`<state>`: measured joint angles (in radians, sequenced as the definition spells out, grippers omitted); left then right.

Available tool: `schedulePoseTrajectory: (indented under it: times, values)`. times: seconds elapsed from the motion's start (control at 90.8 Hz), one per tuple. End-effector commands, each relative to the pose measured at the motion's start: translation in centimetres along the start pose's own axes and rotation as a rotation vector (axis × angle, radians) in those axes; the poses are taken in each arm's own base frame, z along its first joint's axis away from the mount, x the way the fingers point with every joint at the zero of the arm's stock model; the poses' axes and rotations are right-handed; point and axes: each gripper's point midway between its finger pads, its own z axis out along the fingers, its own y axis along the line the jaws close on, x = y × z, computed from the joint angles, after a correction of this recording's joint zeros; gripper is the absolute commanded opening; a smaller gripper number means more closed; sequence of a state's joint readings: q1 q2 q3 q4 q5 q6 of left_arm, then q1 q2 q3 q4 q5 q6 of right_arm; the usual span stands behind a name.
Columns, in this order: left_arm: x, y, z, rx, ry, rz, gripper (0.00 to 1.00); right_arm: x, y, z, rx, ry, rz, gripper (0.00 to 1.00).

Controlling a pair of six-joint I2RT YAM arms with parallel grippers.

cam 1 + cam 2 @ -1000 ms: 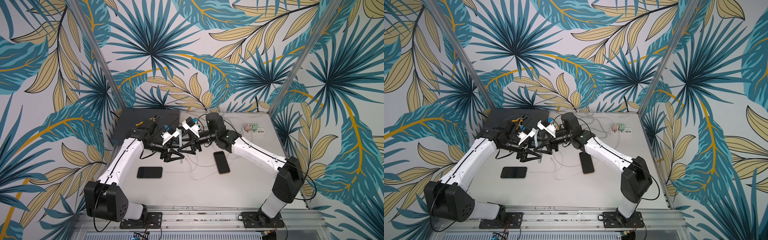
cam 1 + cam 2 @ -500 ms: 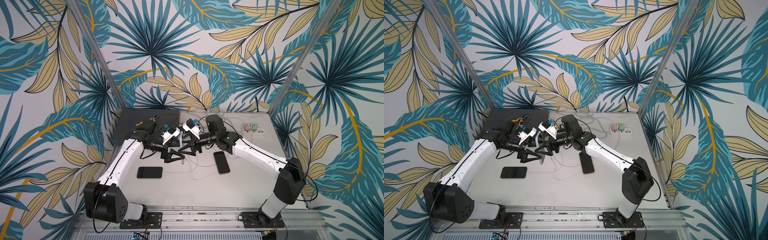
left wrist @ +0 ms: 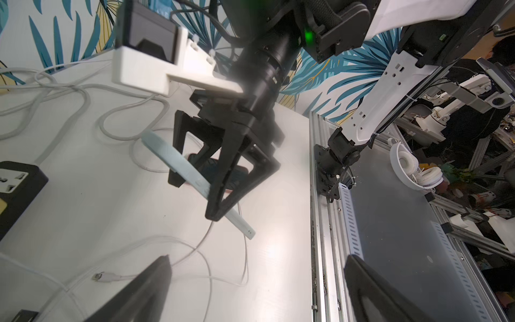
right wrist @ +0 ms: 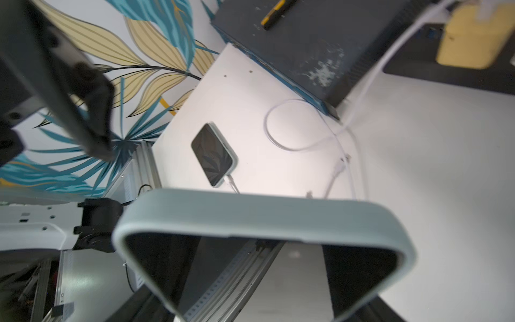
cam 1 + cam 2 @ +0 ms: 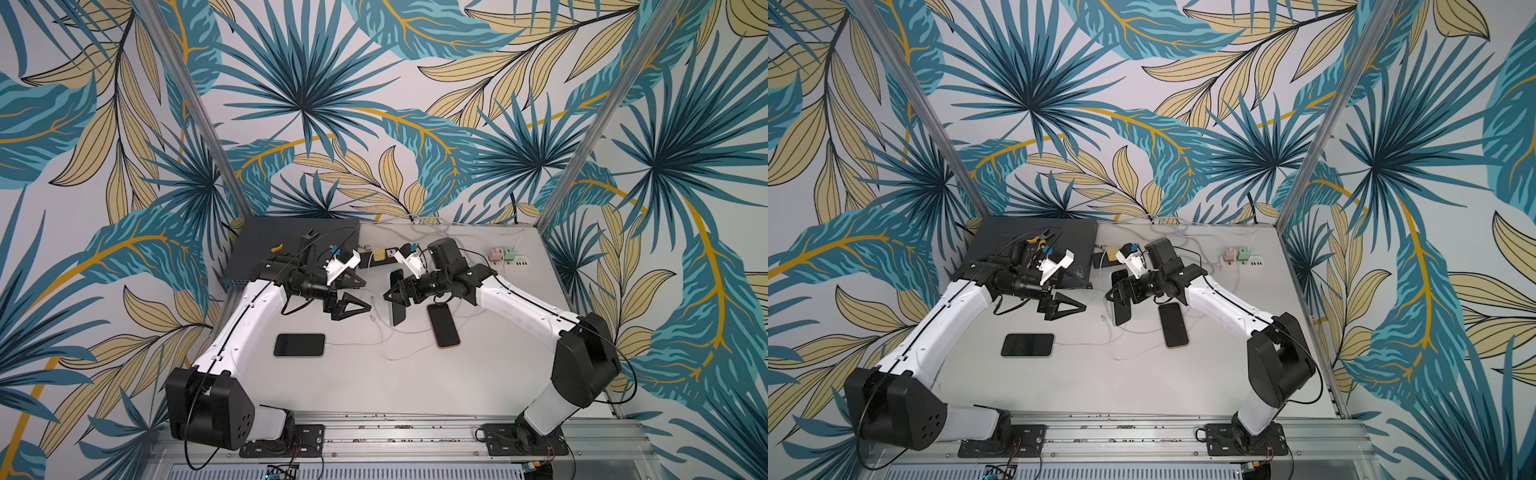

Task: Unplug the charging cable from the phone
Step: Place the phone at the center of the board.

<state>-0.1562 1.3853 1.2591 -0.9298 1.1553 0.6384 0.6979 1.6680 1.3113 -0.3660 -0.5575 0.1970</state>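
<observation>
Walls (image 5: 374, 83) papered with large teal and tan palm leaves close in three sides, with bare aluminium posts (image 5: 197, 108) at the corners. The white worktop (image 5: 395, 386) shows a soft glare. A slotted aluminium rail (image 5: 395, 428) edges its front. White headphones (image 3: 426, 178) hang beyond it.

Robotics lab, a boxed-in test cell by the look. Two white-and-black arms, left arm (image 5: 245, 324) & right arm (image 5: 523, 311), are bolted to an alu rail (image 5: 395, 428) along the near edge of a white table (image 5: 374, 386). Table is walled on 3 sides by leaf-print panels (image 5: 374, 104) held on alu posts (image 5: 191, 124). Power strip (image 5: 513, 261) w/ chargers sits near the far right corner. Left wrist view looks past the rail: more alu framing (image 3: 473, 237), more white arm hardware (image 3: 471, 83), white headphones (image 3: 412, 170) hung up, general bench clutter behind.
</observation>
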Motion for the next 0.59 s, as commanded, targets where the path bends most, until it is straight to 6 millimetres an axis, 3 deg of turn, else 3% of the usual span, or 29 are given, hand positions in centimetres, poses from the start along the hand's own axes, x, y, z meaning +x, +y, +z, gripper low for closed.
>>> schedulePoseTrajectory:
  times: [0.0, 0.408, 0.584]
  values:
    - [-0.2, -0.3, -0.2, -0.012, -0.009, 0.021, 1.0, 1.5, -2.7, -1.8, 0.131, 0.027, 0.099, 0.65]
    - [-0.3, -0.8, -0.3, -0.004, -0.014, 0.032, 1.0, 8.0, -14.1, -7.9, 0.552, 0.137, 0.291, 0.66]
    - [-0.3, -0.9, -0.3, -0.003, -0.014, 0.033, 1.0, 11.0, -17.8, -10.3, 0.73, 0.219, 0.337, 0.67]
